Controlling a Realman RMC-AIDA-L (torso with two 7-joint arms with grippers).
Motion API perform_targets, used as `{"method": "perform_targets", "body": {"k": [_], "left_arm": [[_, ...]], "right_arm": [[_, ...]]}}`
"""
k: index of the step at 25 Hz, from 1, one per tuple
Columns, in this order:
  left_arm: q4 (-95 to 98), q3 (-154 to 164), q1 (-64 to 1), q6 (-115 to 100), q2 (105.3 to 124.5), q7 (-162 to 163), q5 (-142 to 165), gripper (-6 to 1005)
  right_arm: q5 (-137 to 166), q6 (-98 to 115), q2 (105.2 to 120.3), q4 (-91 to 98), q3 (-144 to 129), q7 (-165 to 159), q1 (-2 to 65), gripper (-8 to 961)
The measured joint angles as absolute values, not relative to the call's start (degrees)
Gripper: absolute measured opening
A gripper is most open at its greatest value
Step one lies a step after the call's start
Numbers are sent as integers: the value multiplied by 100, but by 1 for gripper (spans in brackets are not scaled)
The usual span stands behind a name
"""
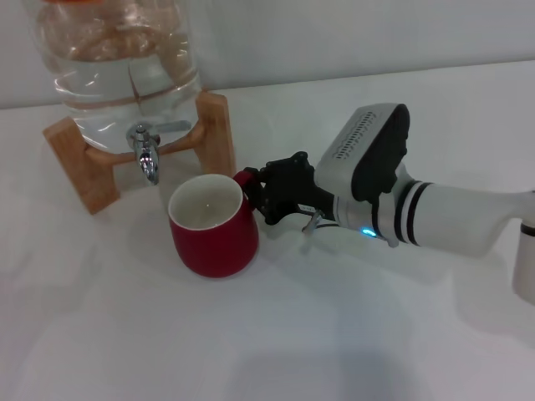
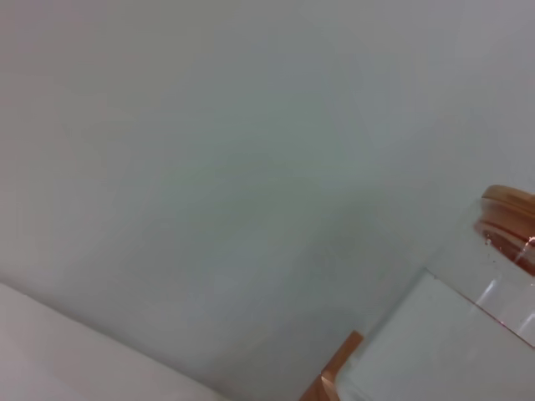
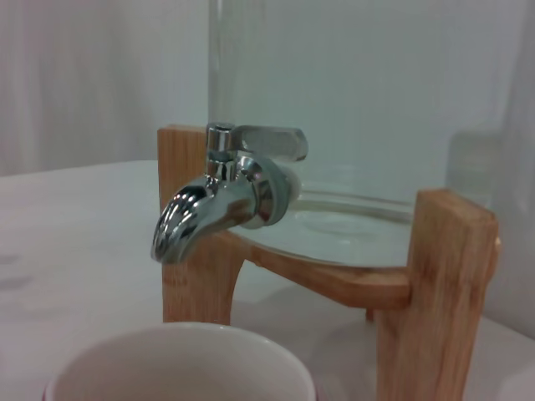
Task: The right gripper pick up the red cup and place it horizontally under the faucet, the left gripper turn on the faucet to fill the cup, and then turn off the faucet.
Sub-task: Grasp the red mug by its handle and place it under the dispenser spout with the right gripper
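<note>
- The white tabletop [image 1: 125, 334] carries everything and runs back to a pale wall.
- Nearest stands the squat, rounded dark-red ceramic cup [image 1: 213, 225] with a white inside, upright on the tabletop, mouth up. In the right wrist view only its white-lined rim [image 3: 180, 363] shows, just in front of and below the spout.
- The right gripper [image 1: 255, 194], a black two-finger claw on a white arm with black bands and a dark grey wrist housing, reaches in from the right side, low over the tabletop. Its fingers [image 1: 269, 180] are clamped on the small red loop handle [image 1: 245, 177] at the cup's right side.
- Just behind the cup, slightly to its left, is the small shiny chrome faucet [image 1: 147, 150]. Its short spout [image 3: 180, 225] turns down towards the cup's far left rim, above it and apart from it. The flat lever handle [image 3: 267, 142] lies level on top, pointing sideways.
- The faucet is fixed to a large clear glass jar [image 1: 117, 58] holding water, which sits in a light wooden stand [image 1: 84, 167] with upright posts on either side of the faucet.
- The left wrist view shows only the pale wall, a strip of the white tabletop, an edge of the jar [image 2: 468, 334] with its copper-coloured lid [image 2: 510, 225], and a corner of the stand [image 2: 334, 372].
- The left gripper shows in no view, so I cannot tell how its fingers are set.
</note>
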State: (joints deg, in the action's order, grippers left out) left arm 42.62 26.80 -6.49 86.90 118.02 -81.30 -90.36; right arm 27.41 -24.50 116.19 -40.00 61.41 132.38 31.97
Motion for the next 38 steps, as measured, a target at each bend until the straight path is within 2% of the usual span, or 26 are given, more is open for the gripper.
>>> {"method": "perform_targets", "body": {"k": [25,38], "left_arm": [[4263,2680,-650,8725,11813,-8130,-9035,801],[4263,2645,-615,8853,11812,-8130,-9034,801]], "right_arm": [[2277,-1989,11619,-3999,5404,13232,3914,101],[1878,-1642,11619,-3881,5439,13315,3943,101]]}}
